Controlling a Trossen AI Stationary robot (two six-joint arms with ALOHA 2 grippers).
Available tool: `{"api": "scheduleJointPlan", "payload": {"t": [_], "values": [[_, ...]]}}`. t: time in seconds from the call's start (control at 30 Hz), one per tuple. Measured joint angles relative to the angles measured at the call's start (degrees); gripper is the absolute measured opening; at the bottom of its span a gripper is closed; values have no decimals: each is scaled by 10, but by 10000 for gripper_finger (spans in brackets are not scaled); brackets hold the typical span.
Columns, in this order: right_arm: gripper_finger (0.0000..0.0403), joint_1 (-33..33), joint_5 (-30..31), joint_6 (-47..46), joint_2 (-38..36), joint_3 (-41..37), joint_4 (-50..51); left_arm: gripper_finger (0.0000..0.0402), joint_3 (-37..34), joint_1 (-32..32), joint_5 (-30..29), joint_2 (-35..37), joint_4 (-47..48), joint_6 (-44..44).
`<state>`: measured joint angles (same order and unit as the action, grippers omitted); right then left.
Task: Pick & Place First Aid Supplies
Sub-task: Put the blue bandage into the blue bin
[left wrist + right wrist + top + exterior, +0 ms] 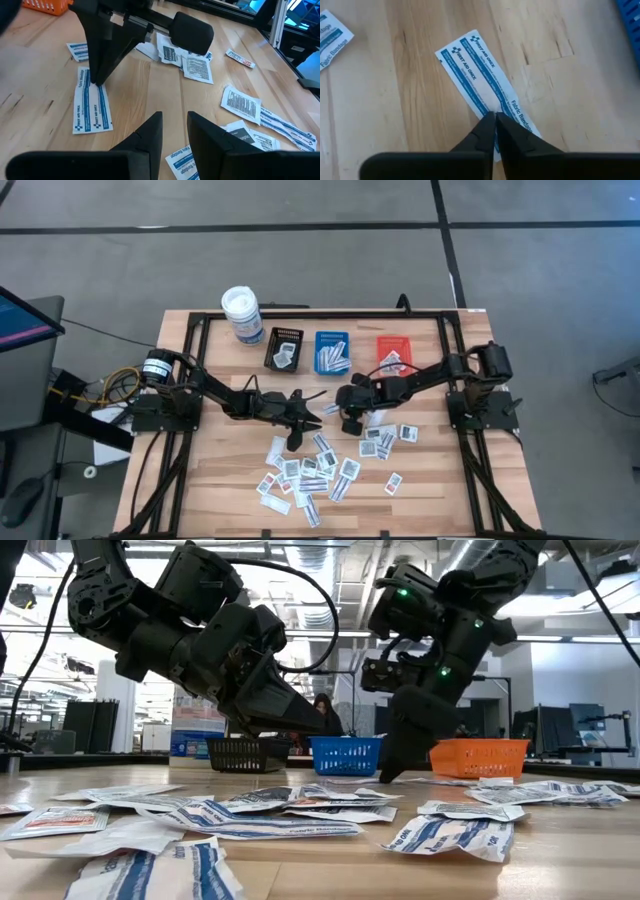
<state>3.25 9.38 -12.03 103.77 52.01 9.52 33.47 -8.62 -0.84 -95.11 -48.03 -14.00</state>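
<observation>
My right gripper [494,120] is down at the desk [430,480], jaws clenched on one end of a blue-striped bandage packet [482,85] lying flat just clear of the main scatter of packets [310,470], presumably so it lifts alone. Left gripper [173,131] waits low beside it, jaws parted and holding nothing.

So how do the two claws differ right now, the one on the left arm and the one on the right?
The right claw is pinched shut on a long blue-striped bandage packet lying on the wooden table; the left claw holds nothing, with a gap between its fingers. The right claw points steeply down at the table, while the left claw sits above it, slanting toward the scattered packets. Both are dark, two-fingered, and near the table's middle.
</observation>
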Motion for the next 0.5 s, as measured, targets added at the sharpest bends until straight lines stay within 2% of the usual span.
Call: {"api": "scheduleJointPlan", "payload": {"t": [0.17,0.33,0.5], "values": [[4,5,14,9,2,48,64,90,0,0,0,0,0,0],[1,1,102,50,2,119,196,90,0,0,0,0,0,0],[2,-16,152,91,1,186,269,90,0,0,0,0,0,0]]}}
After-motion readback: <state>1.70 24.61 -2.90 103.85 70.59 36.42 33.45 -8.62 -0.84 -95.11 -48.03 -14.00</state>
